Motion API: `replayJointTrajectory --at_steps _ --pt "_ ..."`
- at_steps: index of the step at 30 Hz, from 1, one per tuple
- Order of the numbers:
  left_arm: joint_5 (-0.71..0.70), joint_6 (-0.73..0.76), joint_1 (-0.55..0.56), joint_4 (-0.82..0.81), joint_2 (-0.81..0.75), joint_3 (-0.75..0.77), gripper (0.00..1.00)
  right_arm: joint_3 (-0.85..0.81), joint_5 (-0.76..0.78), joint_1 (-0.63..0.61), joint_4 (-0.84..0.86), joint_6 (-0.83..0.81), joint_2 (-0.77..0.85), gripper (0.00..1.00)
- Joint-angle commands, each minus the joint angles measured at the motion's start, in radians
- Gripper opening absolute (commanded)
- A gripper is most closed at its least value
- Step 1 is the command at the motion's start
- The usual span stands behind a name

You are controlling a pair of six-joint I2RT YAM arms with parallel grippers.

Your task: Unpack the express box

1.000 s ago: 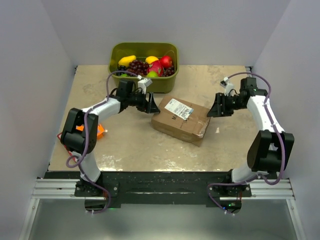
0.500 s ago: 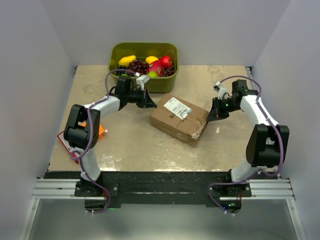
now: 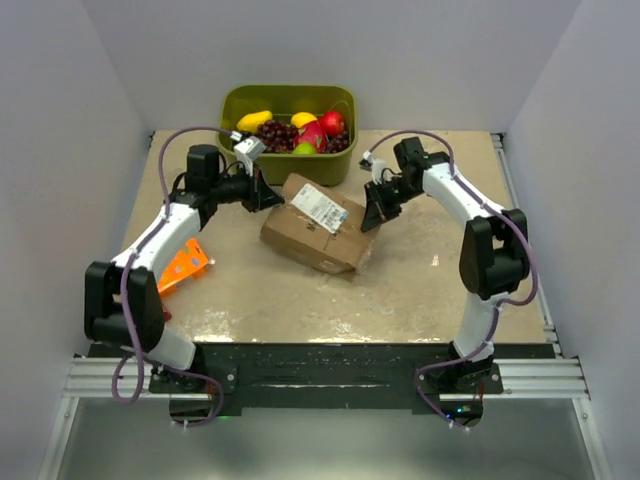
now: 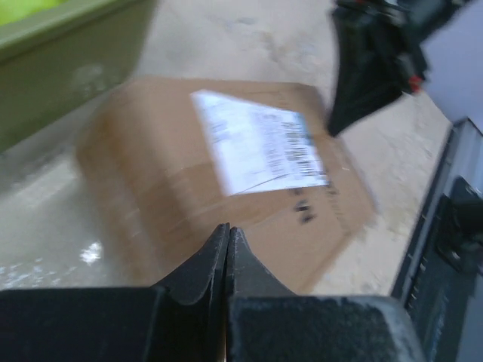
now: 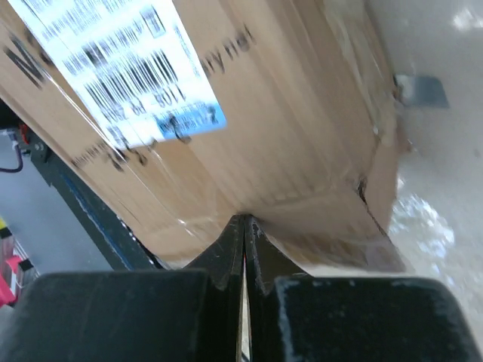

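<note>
The express box [image 3: 313, 238], brown cardboard with a white label [image 3: 320, 207] on top, lies on the table just in front of the green bin. My left gripper [image 3: 275, 198] is shut and empty, with its tips at the box's left end. In the left wrist view the shut tips [image 4: 228, 228] hover in front of the blurred box [image 4: 173, 181]. My right gripper [image 3: 371, 217] is shut too. Its tips [image 5: 244, 220] press against the taped edge of the box [image 5: 287, 113] at its right end.
An olive-green bin [image 3: 229, 108] holding fruit stands at the back, close behind the box. A flat orange package [image 3: 182, 266] lies at the left beside my left arm. The tan tabletop [image 3: 440, 270] ends at white walls on three sides.
Both grippers have shut. The right arm swept left with the box ahead of it, and the box slid left toward the bin. The left gripper drew back to the left.
</note>
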State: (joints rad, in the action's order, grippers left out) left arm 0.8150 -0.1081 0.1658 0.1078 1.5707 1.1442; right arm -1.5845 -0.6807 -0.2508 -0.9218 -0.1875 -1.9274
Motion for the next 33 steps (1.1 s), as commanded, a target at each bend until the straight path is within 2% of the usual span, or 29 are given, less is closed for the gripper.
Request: replayJointTrajectory --at_steps 1,5,9,10,11,14,19,21,22,23,24,25,26,27,28,30,33 --pt "0.147 0.091 0.020 0.121 -0.093 -0.069 0.00 0.001 -0.097 0.025 0.072 0.025 0.088 0.00" --pt "0.139 0.131 0.011 0.133 -0.087 -0.066 0.00 0.141 -0.153 0.100 0.149 0.092 0.182 0.02" --pt "0.092 0.088 0.001 0.128 -0.055 -0.028 0.00 0.199 -0.222 0.101 0.218 0.178 0.173 0.46" --pt "0.070 0.076 -0.008 0.127 -0.038 -0.012 0.11 0.201 -0.233 0.093 0.256 0.216 0.166 0.50" --pt "0.044 0.065 -0.014 0.130 -0.031 -0.008 0.36 0.196 -0.240 0.087 0.262 0.220 0.156 0.52" --pt "-0.057 0.013 -0.035 0.139 0.006 0.011 0.62 0.158 -0.310 0.068 0.244 0.214 0.099 0.59" --pt "-0.060 -0.054 -0.081 0.104 0.049 0.006 0.69 0.089 -0.336 0.012 0.222 0.220 0.010 0.62" --pt "-0.059 -0.067 -0.097 0.092 0.052 0.005 0.73 0.061 -0.329 -0.002 0.212 0.221 -0.031 0.60" --pt "-0.066 -0.067 -0.100 0.092 0.057 0.005 0.75 0.055 -0.333 -0.005 0.215 0.223 -0.041 0.39" --pt "-0.073 -0.068 -0.104 0.093 0.060 0.003 0.79 0.055 -0.324 -0.005 0.222 0.226 -0.044 0.24" --pt "-0.083 -0.071 -0.109 0.087 0.066 -0.003 0.82 0.052 -0.298 -0.004 0.224 0.221 -0.039 0.12" --pt "-0.080 -0.079 -0.111 0.084 0.084 -0.017 0.85 0.050 -0.278 -0.001 0.215 0.194 -0.035 0.04" --pt "-0.065 -0.087 -0.112 0.081 0.098 -0.024 0.89 0.054 -0.220 0.001 0.212 0.160 -0.032 0.00" --pt "0.008 -0.103 -0.115 0.057 0.115 -0.040 0.89 0.066 -0.195 -0.001 0.209 0.152 -0.031 0.00" --pt "0.047 -0.114 -0.114 0.040 0.149 -0.049 1.00 0.073 -0.188 0.004 0.207 0.132 -0.033 0.00" --pt "0.067 -0.153 -0.114 0.004 0.176 -0.063 1.00 0.087 -0.172 0.004 0.204 0.116 -0.041 0.00" --pt "-0.014 -0.122 -0.118 0.027 0.170 -0.031 1.00 0.070 -0.140 0.005 0.189 0.071 -0.056 0.00"
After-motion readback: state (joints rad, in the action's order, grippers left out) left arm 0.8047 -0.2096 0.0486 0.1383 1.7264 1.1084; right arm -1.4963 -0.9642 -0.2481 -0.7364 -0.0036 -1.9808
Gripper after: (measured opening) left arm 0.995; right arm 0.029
